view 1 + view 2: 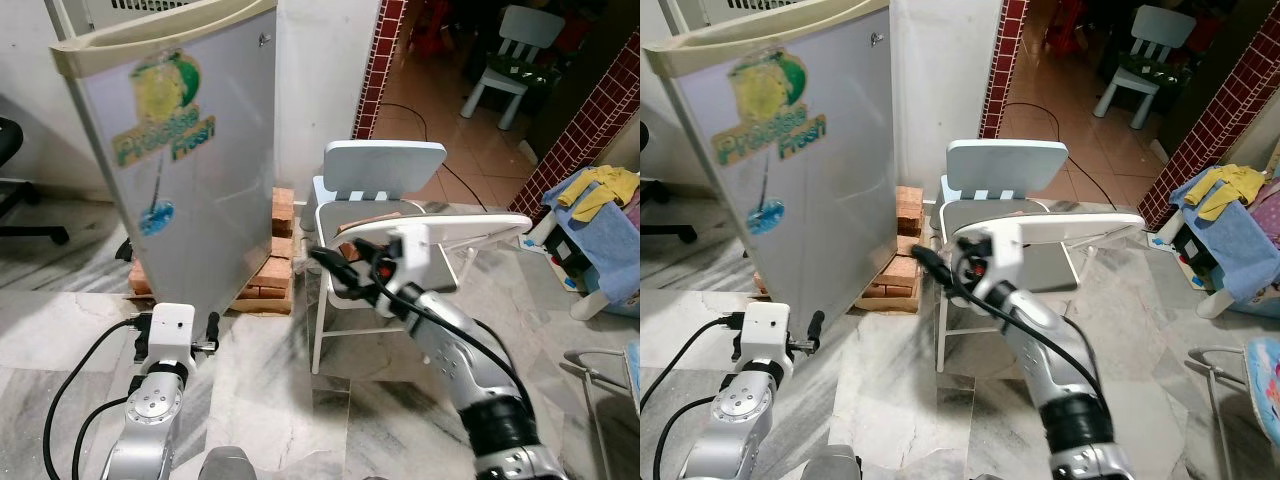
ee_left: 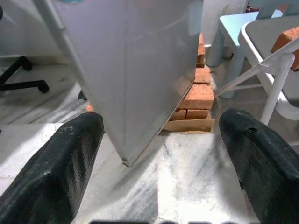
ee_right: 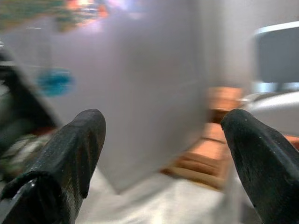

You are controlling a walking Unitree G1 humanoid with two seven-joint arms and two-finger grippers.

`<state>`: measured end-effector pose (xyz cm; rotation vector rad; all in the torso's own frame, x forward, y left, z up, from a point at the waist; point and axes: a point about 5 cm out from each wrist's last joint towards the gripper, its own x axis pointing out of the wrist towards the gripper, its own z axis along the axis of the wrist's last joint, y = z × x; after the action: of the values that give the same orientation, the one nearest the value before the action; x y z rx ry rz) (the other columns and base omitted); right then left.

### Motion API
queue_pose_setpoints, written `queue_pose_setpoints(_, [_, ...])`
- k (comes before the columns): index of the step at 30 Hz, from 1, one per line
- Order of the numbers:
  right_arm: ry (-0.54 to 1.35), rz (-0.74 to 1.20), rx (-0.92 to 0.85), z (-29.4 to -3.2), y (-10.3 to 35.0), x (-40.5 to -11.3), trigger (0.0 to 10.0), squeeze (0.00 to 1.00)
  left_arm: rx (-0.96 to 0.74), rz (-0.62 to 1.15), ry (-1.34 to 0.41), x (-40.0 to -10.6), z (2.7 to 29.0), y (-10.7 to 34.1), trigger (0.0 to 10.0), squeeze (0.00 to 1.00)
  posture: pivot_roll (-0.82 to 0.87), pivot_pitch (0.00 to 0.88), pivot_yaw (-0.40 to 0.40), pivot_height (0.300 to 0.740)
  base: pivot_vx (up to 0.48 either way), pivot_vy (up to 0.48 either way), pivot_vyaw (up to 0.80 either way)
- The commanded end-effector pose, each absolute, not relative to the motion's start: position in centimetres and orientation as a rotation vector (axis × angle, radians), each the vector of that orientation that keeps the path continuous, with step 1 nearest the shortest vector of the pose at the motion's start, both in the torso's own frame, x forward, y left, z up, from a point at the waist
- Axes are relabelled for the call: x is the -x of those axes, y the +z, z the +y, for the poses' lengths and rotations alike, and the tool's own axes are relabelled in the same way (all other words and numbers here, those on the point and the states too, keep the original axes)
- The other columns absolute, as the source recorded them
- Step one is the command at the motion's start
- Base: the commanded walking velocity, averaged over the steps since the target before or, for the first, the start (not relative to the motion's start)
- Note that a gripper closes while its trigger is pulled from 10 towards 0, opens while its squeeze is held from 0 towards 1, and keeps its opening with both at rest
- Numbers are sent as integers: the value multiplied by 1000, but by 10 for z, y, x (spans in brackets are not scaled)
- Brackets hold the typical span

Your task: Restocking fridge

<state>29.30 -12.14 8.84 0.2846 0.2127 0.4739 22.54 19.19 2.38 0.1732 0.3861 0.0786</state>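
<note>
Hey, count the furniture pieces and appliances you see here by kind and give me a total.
Fridge: 1
Light blue chair, near: 1
White child chair, far room: 1
White folding chair: 1
Black office chair base: 1
Metal-legged folding piece, right edge: 1
Total: 6

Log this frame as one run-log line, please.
stage: approaching fridge, door shut | right gripper: raised toward fridge, open, empty | left gripper: low, open, empty | fridge on bricks | chair beside
</note>
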Motion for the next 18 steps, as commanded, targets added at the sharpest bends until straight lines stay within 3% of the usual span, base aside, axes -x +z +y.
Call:
queue_pose_setpoints(1, [282,195,-206,-148,83,-293,10000,0,-160,363,82,-227,191,28,10000,0,176,0,-79,740,0,480,0])
queue_pose_setpoints(8, [68,164,-92,-174,69,-283,10000,0,-185,343,71,-231,196,31,10000,0,150,0,-62,740,0,480,0])
queue_pose_setpoints(18, [1,136,-67,-181,69,-284,10000,0,-193,312,53,-242,197,34,10000,0,142,0,-64,740,0,480,0])
